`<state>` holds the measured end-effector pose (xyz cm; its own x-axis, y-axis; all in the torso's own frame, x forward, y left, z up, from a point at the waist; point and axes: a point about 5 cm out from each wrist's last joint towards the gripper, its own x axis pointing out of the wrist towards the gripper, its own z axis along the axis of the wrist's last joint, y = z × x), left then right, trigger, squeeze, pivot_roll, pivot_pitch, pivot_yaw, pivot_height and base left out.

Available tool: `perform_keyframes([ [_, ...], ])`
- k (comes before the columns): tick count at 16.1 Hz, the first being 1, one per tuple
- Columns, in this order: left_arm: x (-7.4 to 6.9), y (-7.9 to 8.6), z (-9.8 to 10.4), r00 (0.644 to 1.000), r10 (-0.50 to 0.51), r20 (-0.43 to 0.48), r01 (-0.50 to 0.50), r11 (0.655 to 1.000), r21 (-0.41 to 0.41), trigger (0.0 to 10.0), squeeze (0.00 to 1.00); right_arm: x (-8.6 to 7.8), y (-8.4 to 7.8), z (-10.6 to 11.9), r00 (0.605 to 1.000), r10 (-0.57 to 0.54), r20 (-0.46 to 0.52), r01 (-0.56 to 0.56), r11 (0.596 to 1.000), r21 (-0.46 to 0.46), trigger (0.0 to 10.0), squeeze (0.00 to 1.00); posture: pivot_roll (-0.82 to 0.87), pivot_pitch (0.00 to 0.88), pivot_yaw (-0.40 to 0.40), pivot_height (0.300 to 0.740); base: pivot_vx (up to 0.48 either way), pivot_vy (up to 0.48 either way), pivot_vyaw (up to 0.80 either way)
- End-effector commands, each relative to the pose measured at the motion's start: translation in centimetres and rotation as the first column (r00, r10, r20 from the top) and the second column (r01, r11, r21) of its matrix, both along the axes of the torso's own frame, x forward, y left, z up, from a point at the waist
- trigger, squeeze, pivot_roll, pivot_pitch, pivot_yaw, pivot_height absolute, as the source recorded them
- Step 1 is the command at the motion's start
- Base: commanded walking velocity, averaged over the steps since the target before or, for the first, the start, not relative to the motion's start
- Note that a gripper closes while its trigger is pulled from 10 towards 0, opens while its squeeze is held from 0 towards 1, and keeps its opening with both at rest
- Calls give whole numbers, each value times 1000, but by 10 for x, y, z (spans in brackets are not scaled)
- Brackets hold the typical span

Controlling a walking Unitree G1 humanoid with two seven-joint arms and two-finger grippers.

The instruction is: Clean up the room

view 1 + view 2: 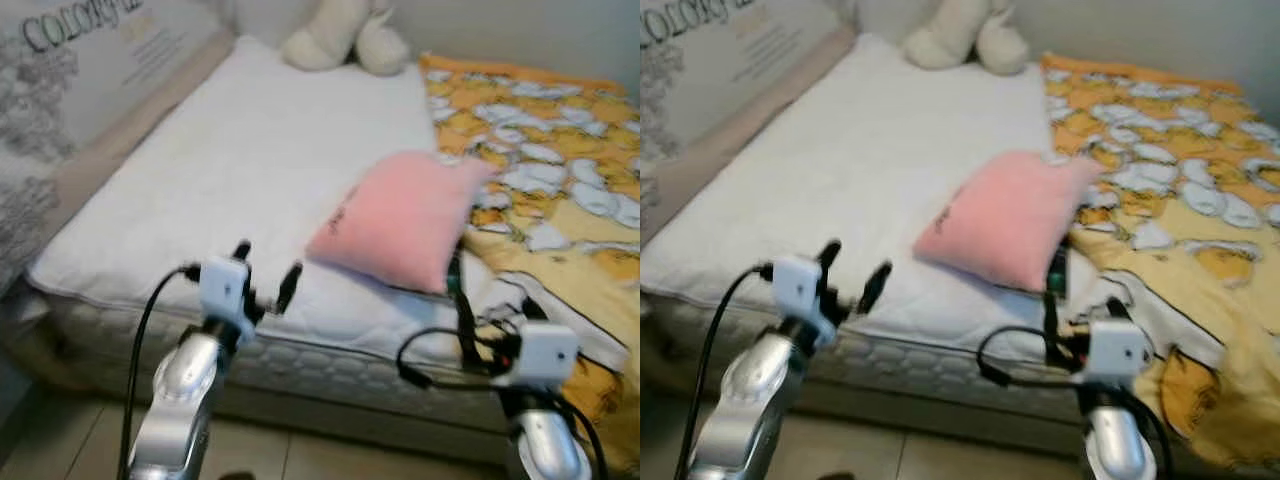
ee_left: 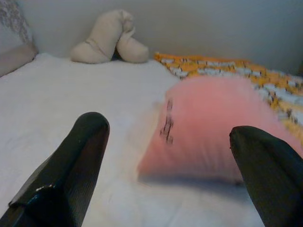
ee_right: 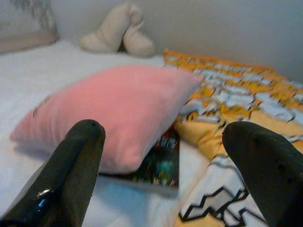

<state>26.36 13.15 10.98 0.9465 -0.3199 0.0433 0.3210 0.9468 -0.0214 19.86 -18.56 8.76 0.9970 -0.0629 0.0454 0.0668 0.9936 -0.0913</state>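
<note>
Both grippers, left gripper [image 1: 266, 271] and right gripper [image 3: 165, 156], hang wide open and empty near the bed's edge, so grabbing the pink pillow [image 1: 400, 220] could drag the book [image 3: 161, 163] beneath off.

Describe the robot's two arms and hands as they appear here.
Both arms are rounded silver metal tubes, each ending in a white boxy wrist block. Loose black cables loop from each wrist down along the arm. The left hand and the right hand each have two long black fingers; seen close up these are smooth, slightly glossy and rounded at the tips.
</note>
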Motion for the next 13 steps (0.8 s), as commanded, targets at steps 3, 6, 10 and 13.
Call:
perform_keyframes([
  [3,15,4,3,995,86,-46,-89,993,-76,10000,0,9,-7,0,1000,-11,7,11,1000,-4,10000,0,-21,0,-53,740,460,0,0],
  [6,17,-3,4,997,61,-50,-64,996,-57,10000,0,11,-13,-3,1000,-30,-4,30,1000,5,10000,0,-34,0,-56,740,455,0,0],
  [10,22,-9,3,997,42,-62,-45,998,-50,10000,0,16,-23,-5,998,-56,-8,56,998,16,10000,0,-39,0,-57,740,456,0,0],
  [13,28,-9,3,998,25,-60,-27,999,-31,10000,0,24,-23,0,997,-75,-2,75,996,49,10000,0,-35,0,-58,740,456,0,0],
])
